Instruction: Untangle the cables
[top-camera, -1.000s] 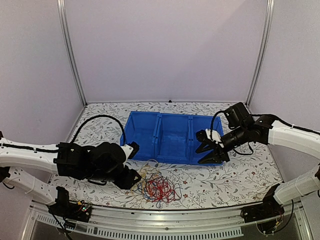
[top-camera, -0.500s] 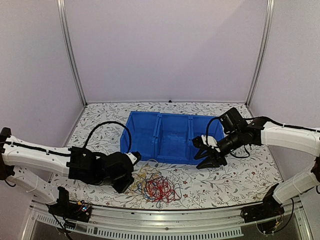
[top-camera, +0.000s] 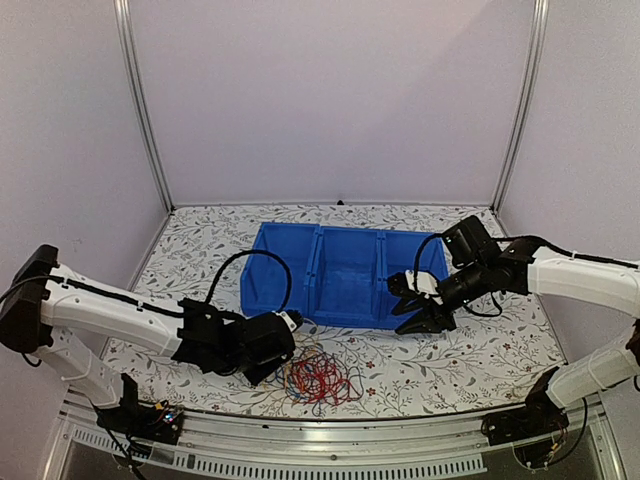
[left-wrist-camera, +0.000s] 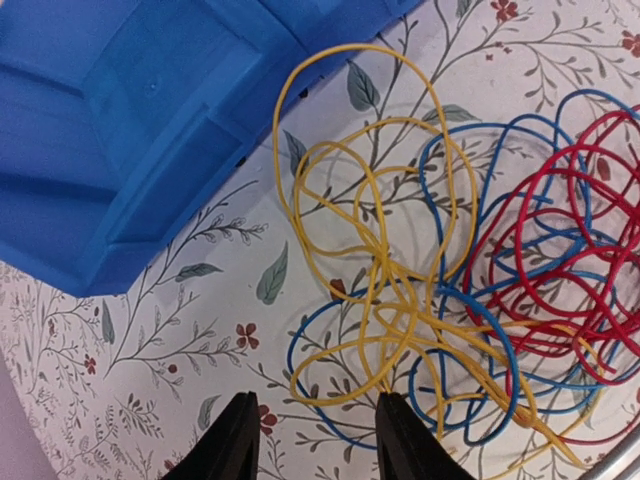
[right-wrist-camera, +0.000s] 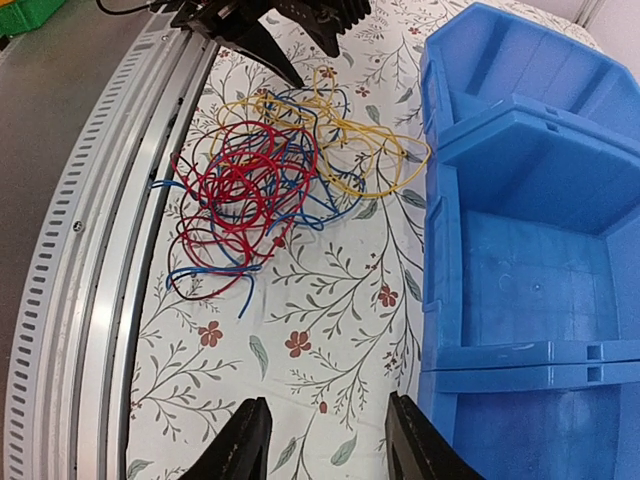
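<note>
Step in hand: approach, no grasp yet. The cables (top-camera: 318, 377) lie in one heap on the tabletop (top-camera: 480, 350), just in front of the blue bin (top-camera: 340, 275), nearer its left end, with a yellow loop reaching its near wall. None are inside the bin.

Left tool (left-wrist-camera: 318, 440) sits low at the heap's side that faces the bin's left corner. Fingers apart, nothing between them. In the left wrist view the yellow loops (left-wrist-camera: 370, 230) are closest to it, w/ one strand running just beside the right-hand finger. Can't tell if it touches.

Right tool (right-wrist-camera: 330, 440) hovers by the bin's right end, well apart from the heap. It's spread open too and empty.

Heap makeup: yellow loops on the bin side, red wires (left-wrist-camera: 570, 250) bunched on the far side from the bin, dark blue wires (left-wrist-camera: 470, 330) threaded thru both.

Next move, my read: lower the left tool onto a yellow loop at the heap's edge and pinch 1 strand only. Yellow looks least snarled, so prob best to start there. Right tool likely needs to come over from the bin's right end and pin the red bunch so the whole heap doesn't drag along.
</note>
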